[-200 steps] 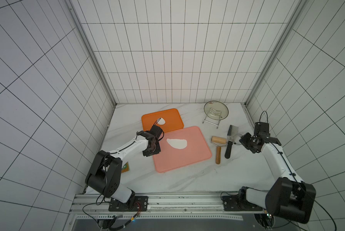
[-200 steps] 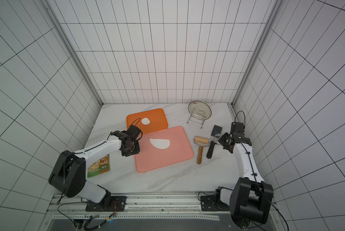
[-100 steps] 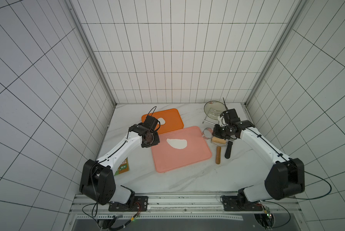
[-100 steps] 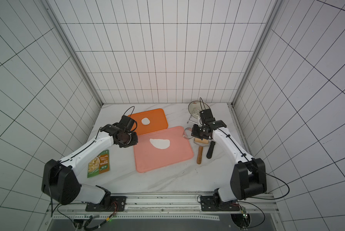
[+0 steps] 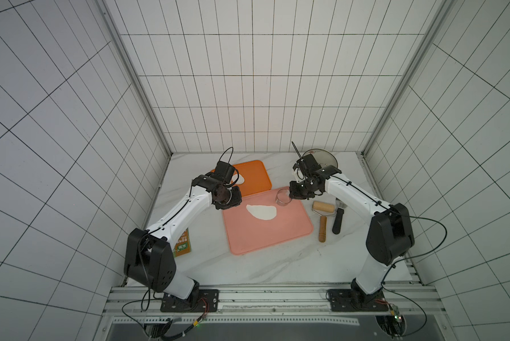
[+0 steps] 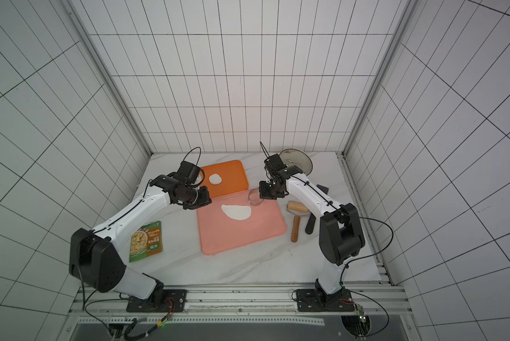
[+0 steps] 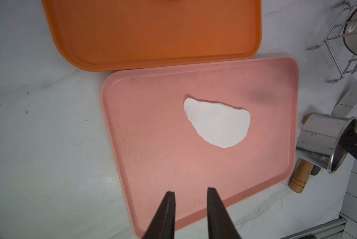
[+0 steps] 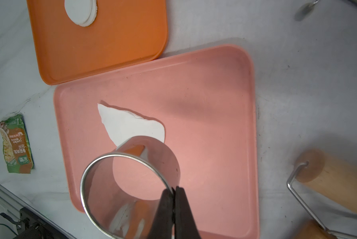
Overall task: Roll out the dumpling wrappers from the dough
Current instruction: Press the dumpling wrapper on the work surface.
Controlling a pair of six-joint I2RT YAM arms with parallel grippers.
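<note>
The dough (image 5: 261,212) (image 6: 236,212) (image 7: 217,123) (image 8: 132,126) lies as a thin, ragged white sheet on the pink tray (image 5: 277,236) (image 7: 152,124). Round dumpling wrappers (image 6: 215,178) (image 8: 80,11) are stacked on the orange tray (image 6: 233,171). My right gripper (image 5: 290,195) (image 8: 174,189) is shut on the wall of the steel ring cutter (image 5: 283,197) (image 6: 255,197) (image 7: 322,144) (image 8: 163,157), holding it tilted above the pink tray's far right part. My left gripper (image 6: 202,200) (image 7: 191,190) hovers over the tray's left edge, jaws slightly open and empty.
A wooden rolling pin (image 5: 323,218) and a black-handled scraper (image 5: 338,220) lie just right of the pink tray. A pot lid on a wire rack (image 6: 296,162) stands at the back right. A green food packet (image 6: 146,242) lies at the front left.
My right arm swung in from the right side and now carries the ring cutter leftward over the pink tray. My left gripper rose toward the tray's far left corner and narrowed its jaws.
</note>
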